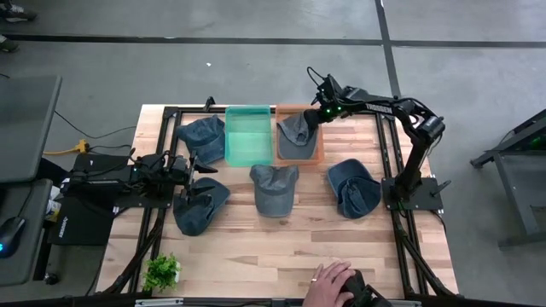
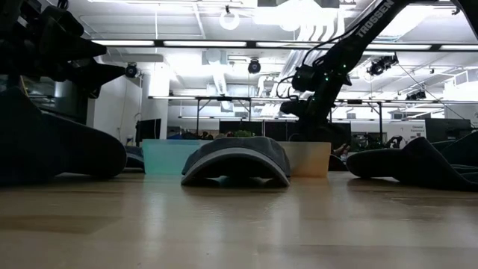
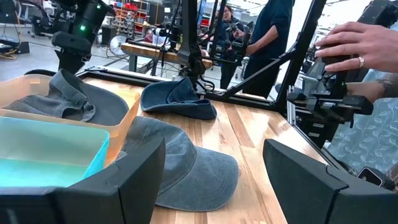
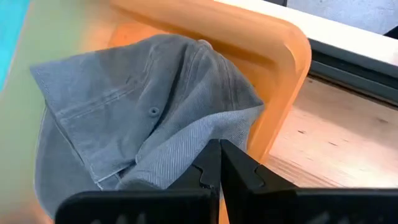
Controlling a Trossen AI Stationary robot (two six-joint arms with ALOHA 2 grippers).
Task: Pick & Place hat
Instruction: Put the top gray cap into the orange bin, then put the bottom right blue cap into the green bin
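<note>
A grey-blue hat (image 1: 296, 136) lies in the orange bin (image 1: 321, 135) at the table's far side, seen close in the right wrist view (image 4: 143, 112). My right gripper (image 1: 313, 117) is above the bin's far right corner, shut on this hat. My left gripper (image 3: 214, 186) is open and waits low over the table's left side (image 1: 188, 168), touching nothing. It faces a second hat (image 3: 186, 165) resting crown-up on the wood in the middle of the table. My right gripper pinches the hat's cloth (image 4: 186, 155) between its two shut fingers, coming from above and slanting down. The cloth rises to a peak (image 3: 62, 78) under the fingers. The rest of the hat lies in the orange bin.
An empty teal bin (image 1: 247, 135) stands beside the orange one. More hats lie on the table: far left (image 1: 202, 135), near left (image 1: 201, 205), centre (image 1: 275, 188), right (image 1: 353, 188). A small plant (image 1: 162, 271) is at the near left corner. A person's hand (image 1: 329, 280) is at the near edge.
</note>
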